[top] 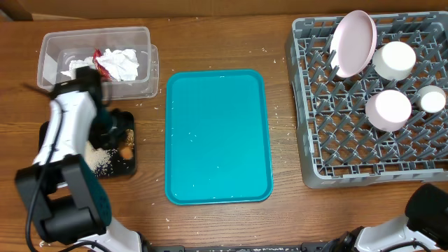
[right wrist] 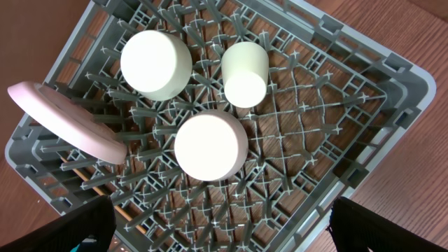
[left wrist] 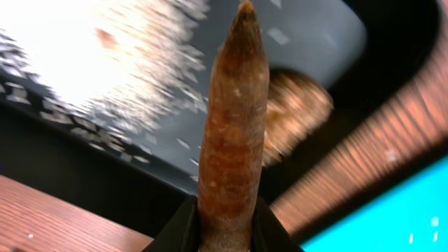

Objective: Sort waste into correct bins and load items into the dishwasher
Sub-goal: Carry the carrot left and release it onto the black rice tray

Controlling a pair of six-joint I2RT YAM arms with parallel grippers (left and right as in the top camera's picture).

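Note:
My left gripper is shut on a brown sausage-like food piece and holds it over the black food bin, which holds rice and a brown scrap. In the overhead view the left gripper hangs over that bin. The grey dish rack at the right holds a pink plate, two bowls and a small cup. My right gripper is open and empty above the rack.
A clear bin with crumpled wrappers and tissue stands at the back left. A teal tray lies in the middle, with nothing on it. Crumbs are scattered on the wooden table.

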